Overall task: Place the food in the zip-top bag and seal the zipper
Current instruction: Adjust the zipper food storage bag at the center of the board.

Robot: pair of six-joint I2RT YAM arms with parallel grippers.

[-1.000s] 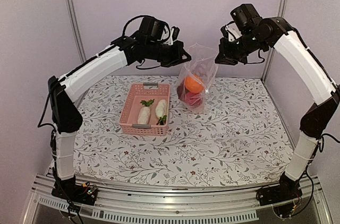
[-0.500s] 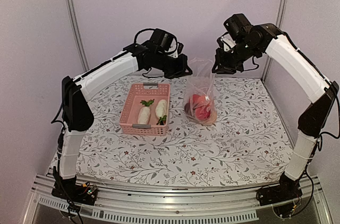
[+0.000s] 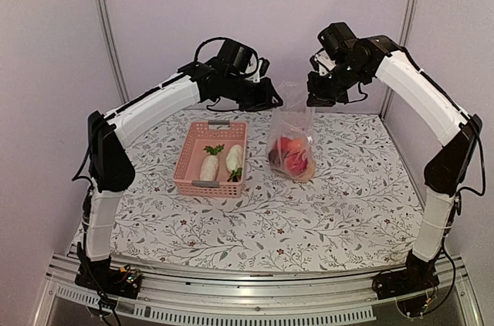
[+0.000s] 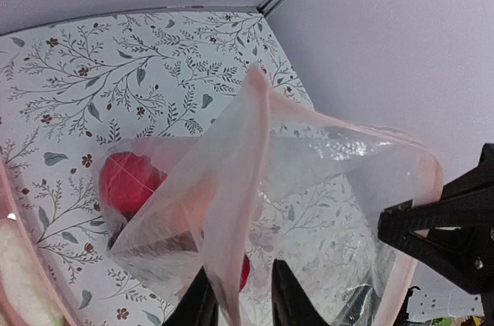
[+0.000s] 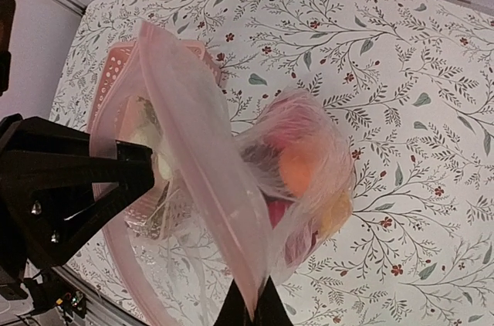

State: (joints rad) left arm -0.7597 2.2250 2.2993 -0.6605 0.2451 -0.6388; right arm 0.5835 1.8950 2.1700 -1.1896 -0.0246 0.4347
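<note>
While both arms reach over the far part of the table [image 3: 347, 202], the zip-top bag [image 3: 292, 129] hangs upright just right of the pink basket [image 3: 184, 165], and its bottom appears to rest on the flowered cloth. The left gripper's fingers are parted around the bag's top edge on the side nearer the basket. The right gripper [image 3: 314, 99] pinches the top edge on the side away from it. Red and orange food [image 3: 287, 148] sits bunched in the bag's lower part. Two white radishes [image 3: 210, 166] lie inside the basket, outside the bag.

From the left wrist, that gripper's fingers [image 4: 287, 295] are parted around a fold of clear film that rises between them. The bag's mouth gapes open away from the basket, toward the right gripper, whose dark tips grip the opposite rim. A red piece [image 4: 127, 181] shows through the film low down, on the basket side.

From the right wrist, its fingertips [image 5: 266, 317] are pressed together on the film's edge, with no gap between them. An orange piece [image 5: 297, 170] lies among red ones in the bag's bottom, on the side away from the basket. The basket's pink wall shows blurred through the film beside the dark left gripper.
</note>
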